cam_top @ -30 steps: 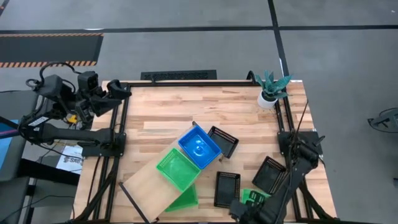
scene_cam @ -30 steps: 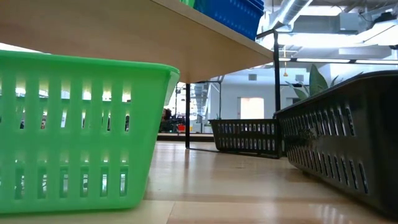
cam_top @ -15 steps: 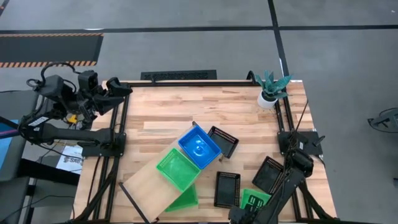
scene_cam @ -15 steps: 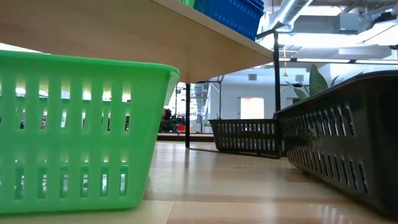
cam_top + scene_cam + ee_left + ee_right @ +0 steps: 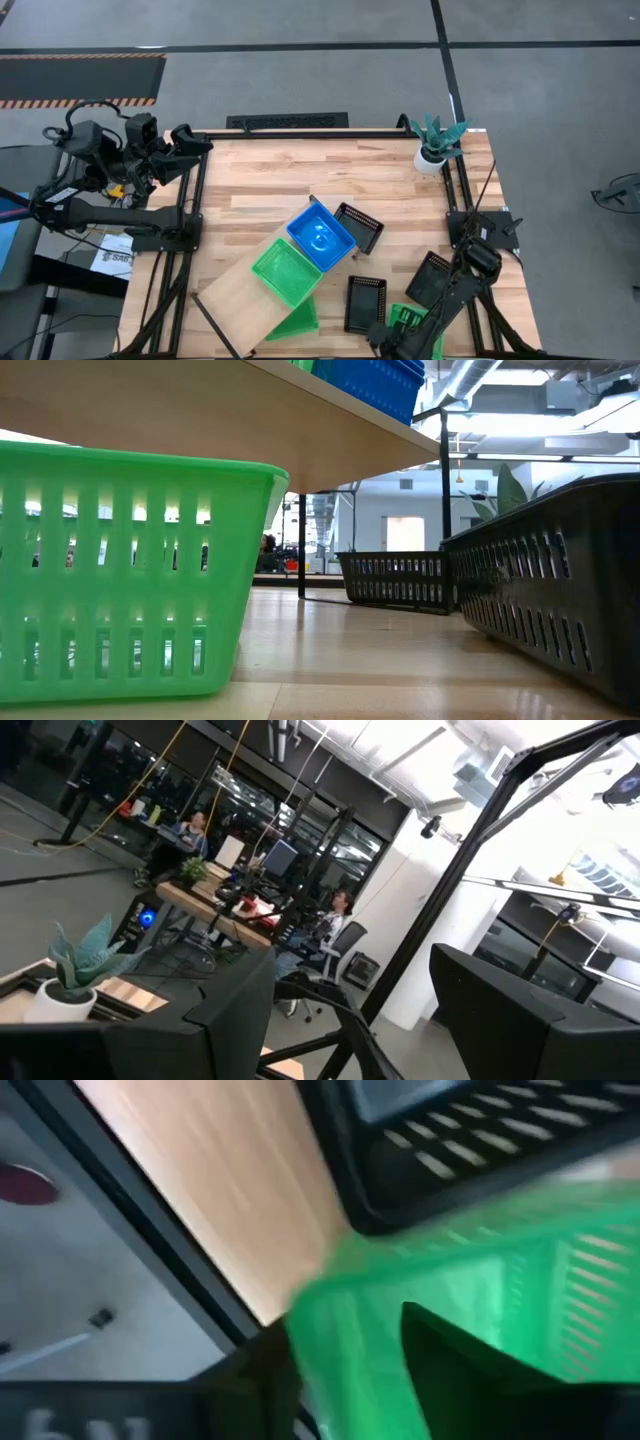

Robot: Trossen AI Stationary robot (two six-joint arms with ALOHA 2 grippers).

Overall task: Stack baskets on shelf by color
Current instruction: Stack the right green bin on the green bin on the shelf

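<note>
Green plastic fills the right wrist view: the right gripper (image 5: 345, 1350) has 1 dark finger on each side of the rim of a green basket (image 5: 412, 322), so its jaws straddle that wall, but whether they have pinched it I cannot tell. From above, this gripper sits at the table's near edge, right of centre, with a black basket (image 5: 365, 303) just beside it toward the shelf and another black basket (image 5: 432, 279) just beyond it, under its own arm. A 3rd black basket (image 5: 359, 227) lies farther off, touching the shelf's far end.

On the shelf (image 5: 232, 295), a pale plank set slantwise well to the gripper's left, stand a blue basket (image 5: 321, 237) and, next to it, a green basket on the plank (image 5: 285, 271); how many are nested in each I cannot make out. Another green one (image 5: 297, 322) lies on the table partly beneath the plank.

By my judgement the sorting is roughly a third to half done: blue looks placed, green is started with 2 still off the plank, and all 3 black ones remain on the table.

The left gripper (image 5: 190, 141) waits partly open, off the table's far left corner.
</note>
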